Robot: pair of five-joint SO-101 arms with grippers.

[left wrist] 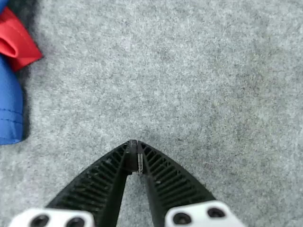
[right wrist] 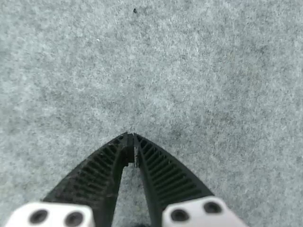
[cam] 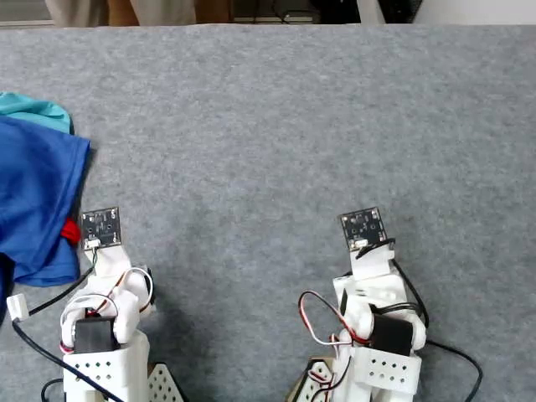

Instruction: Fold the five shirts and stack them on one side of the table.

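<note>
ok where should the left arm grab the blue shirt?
On the blue shirt, likely the hemmed edge nearest the left gripper, coming in across the table: it lies over the other shirts and that edge is exposed, beside a red shirt.

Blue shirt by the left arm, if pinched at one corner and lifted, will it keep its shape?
Probably not: the blue shirt lies in soft folds, so it would likely droop. A red cloth touches it and might drag along.

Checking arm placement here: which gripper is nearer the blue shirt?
Left. The left gripper sits shut just beside the blue shirt, near a red cloth poking out from it. The right gripper is well off across the gray mat.
</note>
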